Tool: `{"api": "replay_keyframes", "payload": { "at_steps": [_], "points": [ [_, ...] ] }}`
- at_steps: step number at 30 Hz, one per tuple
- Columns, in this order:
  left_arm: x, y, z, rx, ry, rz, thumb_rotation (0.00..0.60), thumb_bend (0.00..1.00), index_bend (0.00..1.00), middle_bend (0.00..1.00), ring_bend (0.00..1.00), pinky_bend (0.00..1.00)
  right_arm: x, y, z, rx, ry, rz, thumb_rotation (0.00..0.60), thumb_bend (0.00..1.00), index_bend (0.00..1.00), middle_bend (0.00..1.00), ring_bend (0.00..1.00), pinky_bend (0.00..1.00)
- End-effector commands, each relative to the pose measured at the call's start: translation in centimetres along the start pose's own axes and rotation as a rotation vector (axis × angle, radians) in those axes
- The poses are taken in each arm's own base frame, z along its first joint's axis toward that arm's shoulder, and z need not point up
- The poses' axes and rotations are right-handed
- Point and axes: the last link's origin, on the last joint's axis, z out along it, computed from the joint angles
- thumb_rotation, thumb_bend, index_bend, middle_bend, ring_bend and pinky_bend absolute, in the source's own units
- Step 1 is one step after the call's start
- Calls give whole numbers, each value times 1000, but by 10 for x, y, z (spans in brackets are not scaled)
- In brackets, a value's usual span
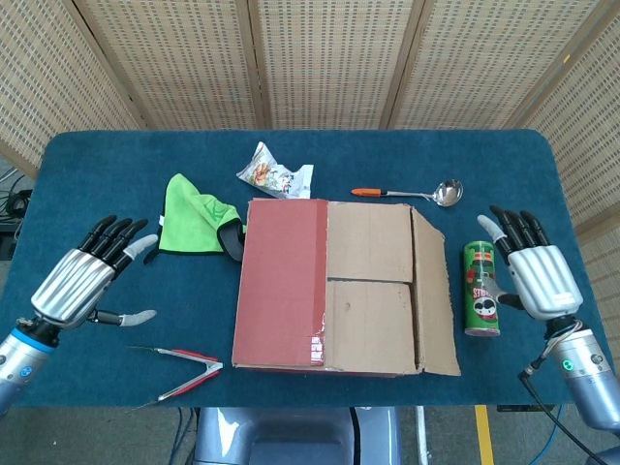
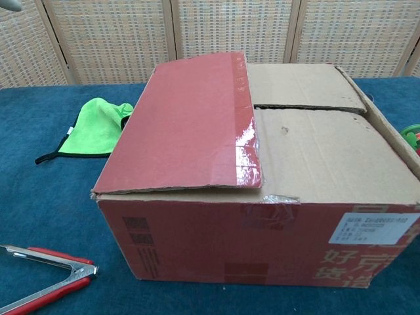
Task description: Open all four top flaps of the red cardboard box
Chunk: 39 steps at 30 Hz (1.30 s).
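Mid-table: box [image 1: 329, 286], corrugated card, red outside, brown inside. Right flap [image 1: 434, 291] turned out; left flap [image 1: 283, 281], glossy tape along edge, lies flat over two inner flaps. Left hand [image 1: 85, 279] empty, fingers spread, beside box, likely lining up for that flap. Right hand [image 1: 535, 274] released, beside can [image 1: 481, 289].

Bare bench [image 1: 87, 194] on the left side of the red cardboard box [image 1: 329, 286], only the tongs [image 1: 184, 373] lying at its near-left corner and the green cloth [image 1: 194, 218] touching its far-left corner. Right of the box it's tighter: the green can [image 1: 481, 289] lies just beside the right flap. Ladle [image 1: 412, 194] and snack bag [image 1: 274, 174] sit behind the box.
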Motion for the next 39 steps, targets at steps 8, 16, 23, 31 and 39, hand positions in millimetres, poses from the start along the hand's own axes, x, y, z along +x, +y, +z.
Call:
{"api": "replay_keyframes", "payload": {
  "at_steps": [8, 16, 23, 31, 39],
  "points": [
    [10, 20, 35, -136, -46, -67, 143, 78, 105, 27, 0, 0, -15, 10, -13, -66, -2, -15, 600, 131, 0, 0, 0, 0],
    [14, 39, 71, -255, -96, -66, 136, 317, 150, 36, 0, 0, -31, 16, -25, -122, 8, -11, 600, 136, 0, 0, 0, 0],
    [18, 63, 108, -356, -92, -69, 136, 332, 256, 150, 0, 0, -37, 18, -29, -136, 14, -19, 600, 154, 0, 0, 0, 0],
    [16, 97, 146, -461, -84, -85, 129, 331, 296, 206, 22, 0, -40, 17, -29, -137, 10, -18, 600, 156, 0, 0, 0, 0],
    [14, 119, 171, -508, -102, -118, 116, 332, 315, 209, 23, 0, -42, 16, -30, -134, 1, -16, 600, 156, 0, 0, 0, 0]
  ]
}}
